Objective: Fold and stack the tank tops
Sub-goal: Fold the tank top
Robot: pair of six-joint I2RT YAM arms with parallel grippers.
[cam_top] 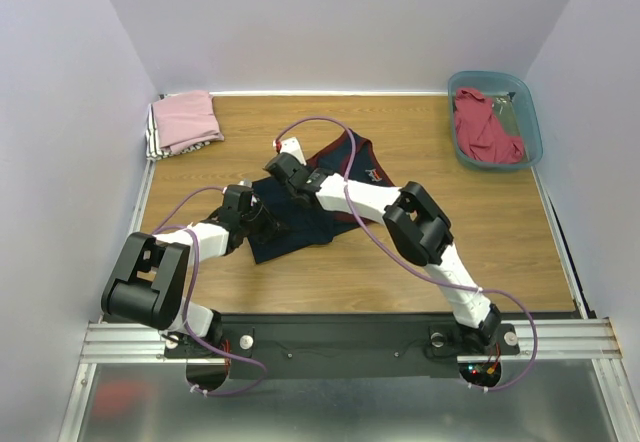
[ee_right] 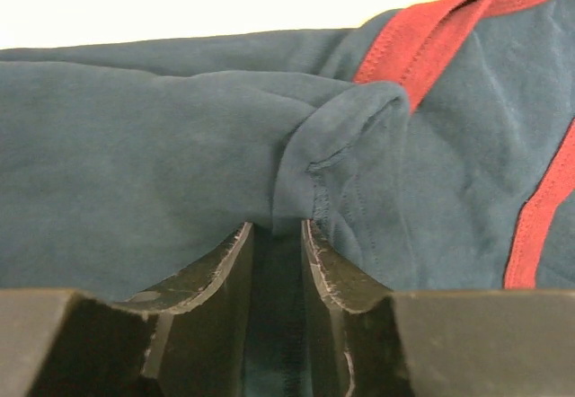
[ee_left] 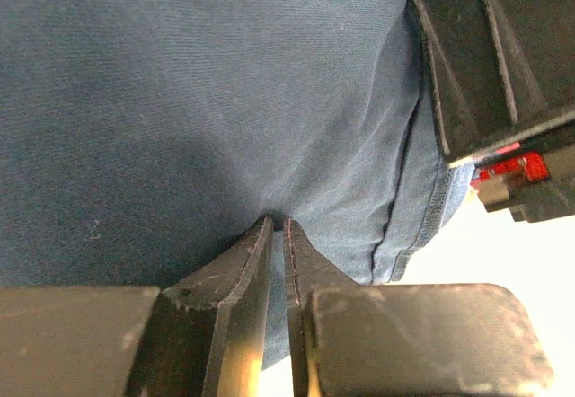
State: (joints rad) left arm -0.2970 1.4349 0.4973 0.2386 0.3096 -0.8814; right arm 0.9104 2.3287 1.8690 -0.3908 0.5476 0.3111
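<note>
1. Working navy cloth with both hands: my left gripper (ee_left: 278, 226) is nearly closed, its tips nipping a thin fold of the navy jersey (cam_top: 295, 240). My right gripper (ee_right: 277, 226) is standing slightly wider and is closing on a thicker, rolled piece of hem on the same jersey.
2. The jersey is lying mid-table, partly bunched, under and between the two hands. Its maroon trim (ee_right: 422, 29) is running up and away just to the right of the right fingers.
3. A stitched hem is curling down just right of the left fingertips, and the ground beyond that edge is glaring too bright for me to read.
4. Bare table (cam_top: 400, 272) is lying open to the right of the right hand and back toward the arm bases.
5. The hands are working close together. A black part of the other arm (ee_left: 485, 56) is filling the upper right corner of the left wrist view, just beside the left fingers.
6. A folded pink top (cam_top: 185, 117) is sitting on a striped piece (cam_top: 155, 144), well apart beyond the left hand.
7. A teal bin (cam_top: 530, 122) holding a red top (cam_top: 485, 132) is standing well apart, far to the right of the right hand.
</note>
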